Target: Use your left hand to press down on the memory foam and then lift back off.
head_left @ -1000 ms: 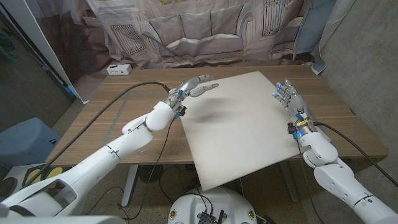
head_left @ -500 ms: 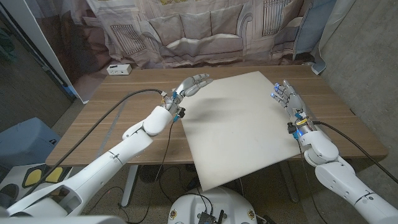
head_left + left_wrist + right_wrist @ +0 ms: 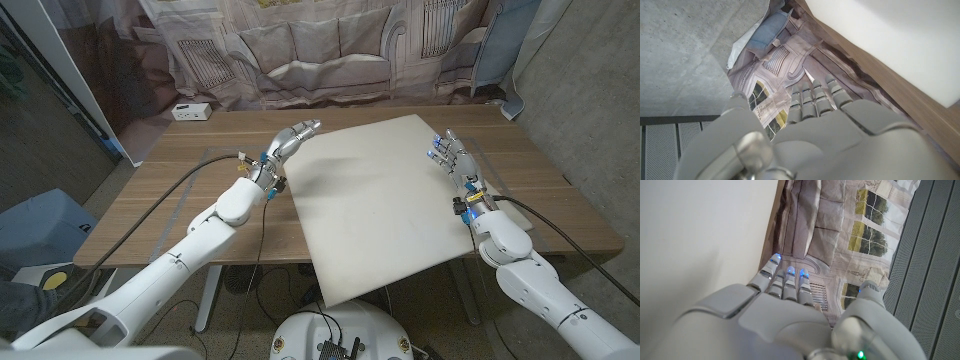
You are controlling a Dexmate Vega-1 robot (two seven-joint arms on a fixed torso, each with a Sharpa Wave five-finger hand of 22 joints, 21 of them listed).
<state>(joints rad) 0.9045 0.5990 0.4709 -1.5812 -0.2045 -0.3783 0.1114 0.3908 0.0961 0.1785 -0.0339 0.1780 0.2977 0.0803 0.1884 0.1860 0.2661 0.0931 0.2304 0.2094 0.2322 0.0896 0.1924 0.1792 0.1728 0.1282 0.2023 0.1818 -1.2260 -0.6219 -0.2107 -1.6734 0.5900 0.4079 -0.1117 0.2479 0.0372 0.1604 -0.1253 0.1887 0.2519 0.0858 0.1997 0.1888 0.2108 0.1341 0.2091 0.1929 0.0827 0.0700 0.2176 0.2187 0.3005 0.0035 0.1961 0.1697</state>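
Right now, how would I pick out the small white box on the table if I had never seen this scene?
Start from the wooden table and go to its far left corner, near the printed backdrop. The small white box sits there, apart from the large pale memory foam sheet; it is the table's only small boxy item.

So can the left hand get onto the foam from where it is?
Probably yes: the left hand hovers open at the memory foam's far-left corner, with nothing between them.
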